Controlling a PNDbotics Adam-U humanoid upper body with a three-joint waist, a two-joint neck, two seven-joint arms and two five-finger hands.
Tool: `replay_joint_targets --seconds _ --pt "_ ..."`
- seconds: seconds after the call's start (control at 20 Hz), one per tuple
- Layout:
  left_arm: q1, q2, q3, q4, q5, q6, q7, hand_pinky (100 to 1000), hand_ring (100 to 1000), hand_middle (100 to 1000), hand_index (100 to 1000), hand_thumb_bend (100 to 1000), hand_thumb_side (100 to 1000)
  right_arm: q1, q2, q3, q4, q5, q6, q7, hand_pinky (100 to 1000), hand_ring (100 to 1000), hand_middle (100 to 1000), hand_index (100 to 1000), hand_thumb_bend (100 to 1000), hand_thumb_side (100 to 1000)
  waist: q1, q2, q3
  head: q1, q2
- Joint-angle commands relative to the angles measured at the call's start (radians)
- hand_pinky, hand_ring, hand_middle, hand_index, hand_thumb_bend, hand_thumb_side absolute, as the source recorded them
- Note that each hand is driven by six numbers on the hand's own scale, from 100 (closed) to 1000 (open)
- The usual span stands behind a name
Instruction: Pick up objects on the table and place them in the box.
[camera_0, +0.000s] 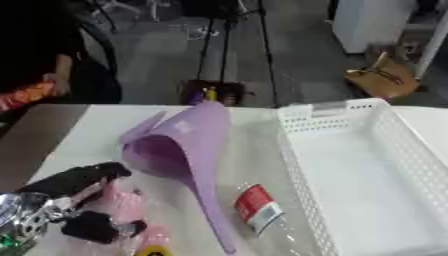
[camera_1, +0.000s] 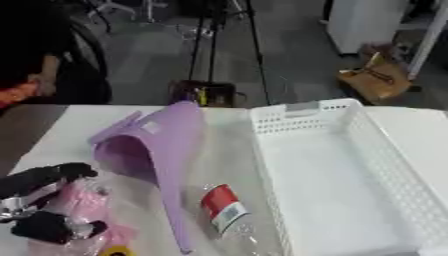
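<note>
A purple watering can with a long spout lies on the white table (camera_0: 105, 125), its spout running toward the near edge. A clear bottle with a red label (camera_0: 256, 207) lies right of the spout, beside the white perforated box (camera_0: 359, 170), which holds nothing. My left hand (camera_0: 83, 200) is at the lower left, its black fingers curled round a pink crinkly packet (camera_0: 122, 210). A small yellow thing (camera_0: 153, 250) shows at the bottom edge. My right hand is out of sight.
A dark brown surface (camera_0: 31, 135) adjoins the table on the left. A person in black with an orange item stands at the far left, off the table. Tripod legs and a brown bag stand on the floor beyond.
</note>
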Motion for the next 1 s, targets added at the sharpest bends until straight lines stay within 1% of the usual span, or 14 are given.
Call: replay_joint_targets --seconds 0.05,0.1,0.15,0.3,0.35,0.4,0.45,0.6,0.65,0.7,0.75,0.9,0.95,1.0 --pt "-0.004 0.021 0.018 -0.012 0.001 0.029 -0.031 459 758 985 1000 439 541 -0.004 -0.019 -0.008 -0.019 -0.002 -0.015 -0.028 679 588 550 578 100 628 0.000 -0.014 0.000 -0.003 -0.017" --pt "-0.004 0.021 0.018 -0.012 0.000 0.029 -0.031 459 758 985 1000 439 541 -0.004 -0.019 -0.008 -0.019 -0.002 -0.016 -0.031 679 588 550 578 100 628 0.000 -0.014 0.000 -0.002 -0.017" --pt "-0.004 0.021 0.019 -0.012 -0.001 0.031 -0.030 465 733 973 1000 402 520 -0.004 -0.019 -0.008 -0.019 -0.002 -0.016 -0.034 678 588 549 578 100 628 0.000 -0.013 -0.001 -0.003 -0.018" --pt "-0.003 0.021 0.019 -0.012 -0.007 0.036 -0.028 468 722 968 1000 391 511 -0.004 -0.019 -0.008 -0.019 -0.001 -0.018 -0.042 678 587 549 578 100 627 0.000 -0.013 -0.001 -0.003 -0.019" --pt "-0.003 0.021 0.019 -0.012 -0.009 0.037 -0.028 461 705 958 1000 375 488 -0.004 -0.019 -0.008 -0.019 -0.001 -0.018 -0.044 677 587 548 578 100 627 0.000 -0.012 -0.001 -0.003 -0.019" --pt "-0.003 0.021 0.019 -0.012 -0.010 0.037 -0.028 461 705 958 1000 375 488 -0.004 -0.018 -0.008 -0.019 -0.001 -0.018 -0.046 677 587 548 578 100 627 0.000 -0.012 -0.001 -0.003 -0.020" --pt "-0.003 0.021 0.018 -0.012 -0.012 0.035 -0.027 396 658 934 1000 348 444 -0.004 -0.019 -0.008 -0.019 -0.001 -0.018 -0.049 676 586 547 577 100 624 0.000 -0.012 -0.001 -0.002 -0.019" --pt "-0.003 0.020 0.017 -0.012 -0.017 0.031 -0.032 392 632 915 1000 338 445 -0.005 -0.019 -0.008 -0.019 -0.002 -0.019 -0.058 675 585 545 572 100 622 -0.001 -0.012 -0.001 -0.001 -0.019" --pt "-0.003 0.020 0.017 -0.012 -0.017 0.030 -0.035 390 612 896 976 329 441 -0.005 -0.020 -0.008 -0.019 -0.003 -0.020 -0.062 674 584 544 567 100 619 -0.001 -0.012 -0.001 -0.001 -0.019" --pt "-0.003 0.020 0.017 -0.012 -0.014 0.031 -0.040 393 608 891 972 325 442 -0.005 -0.020 -0.008 -0.019 -0.003 -0.021 -0.066 674 584 544 567 100 618 -0.001 -0.012 -0.001 -0.001 -0.018" --pt "-0.004 0.020 0.017 -0.012 -0.011 0.032 -0.044 379 582 857 947 323 431 -0.005 -0.020 -0.008 -0.019 -0.003 -0.021 -0.071 671 583 541 564 100 616 -0.001 -0.012 -0.001 0.000 -0.018" --pt "-0.004 0.020 0.018 -0.012 -0.001 0.035 -0.054 374 574 842 937 322 420 -0.005 -0.021 -0.008 -0.019 -0.001 -0.024 -0.088 669 582 540 562 100 615 -0.002 -0.011 -0.001 0.001 -0.018" --pt "-0.004 0.020 0.018 -0.012 0.001 0.035 -0.056 355 550 808 932 315 399 -0.006 -0.021 -0.008 -0.019 0.000 -0.024 -0.093 664 578 540 556 100 609 -0.002 -0.011 -0.002 0.001 -0.018" --pt "-0.003 0.019 0.017 -0.012 0.004 0.035 -0.061 355 550 808 932 315 399 -0.006 -0.022 -0.010 -0.019 0.000 -0.026 -0.103 664 578 540 556 100 609 -0.002 -0.011 -0.003 0.001 -0.018"
